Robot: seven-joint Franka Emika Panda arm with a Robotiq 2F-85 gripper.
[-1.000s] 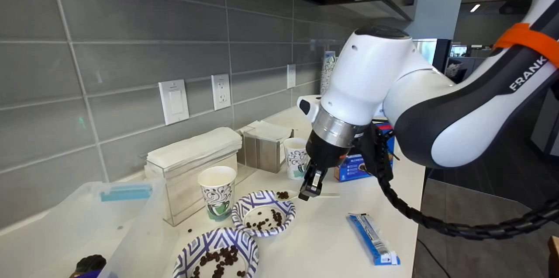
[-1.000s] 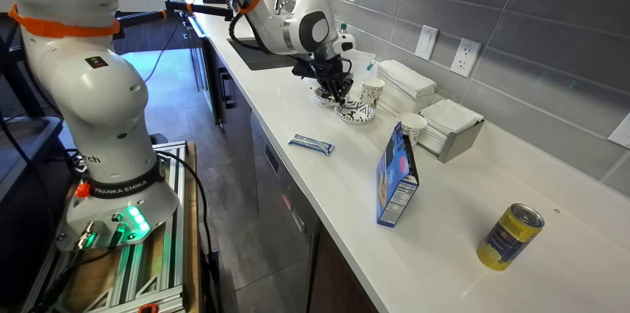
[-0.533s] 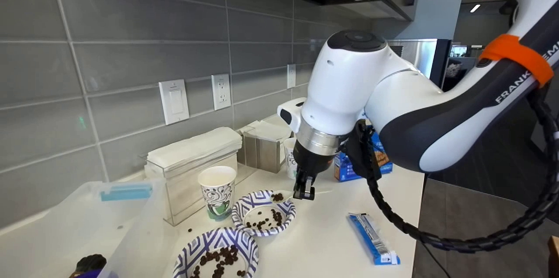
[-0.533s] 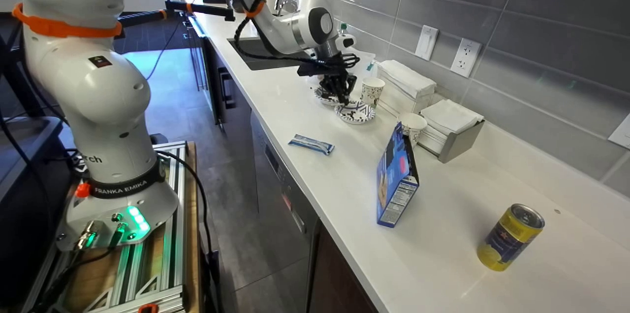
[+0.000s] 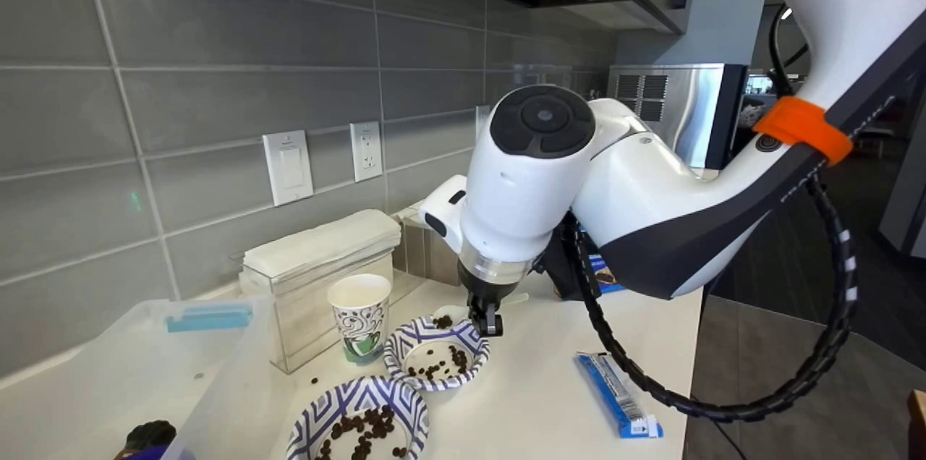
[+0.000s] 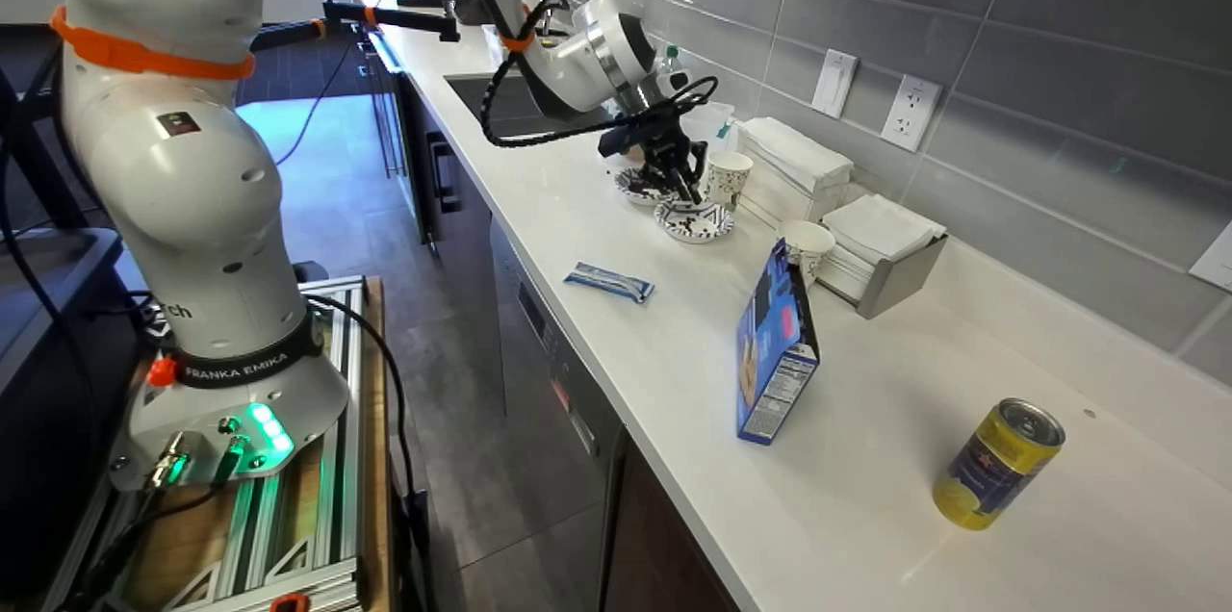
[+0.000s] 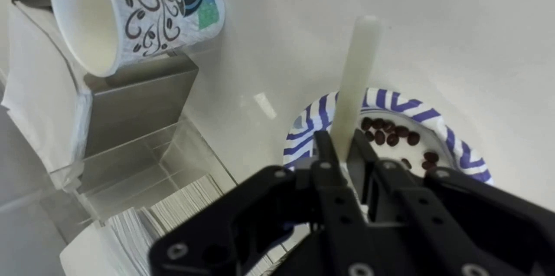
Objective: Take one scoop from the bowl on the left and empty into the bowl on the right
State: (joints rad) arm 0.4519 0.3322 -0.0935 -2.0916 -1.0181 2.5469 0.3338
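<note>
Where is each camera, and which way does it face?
Exterior view: near the plastic bin, facing along the counter; arm and gripper show.
Exterior view: near the can, facing roughly the opposite way; base, arm, gripper show.
Wrist view: behind the fingers, which show; facing a bowl below.
Both exterior views share the blue bar.

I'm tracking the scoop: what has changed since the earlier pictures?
The gripper, shut on the spoon, has moved toward the tiled wall in both exterior views, carrying the spoonful of dark beans. In an exterior view, the dark wrist cap has dropped and swung left. Nothing was grasped or released. The fuller bowl, the sparser bowl, the cup beside them and the wrapped bar stayed put.
</note>
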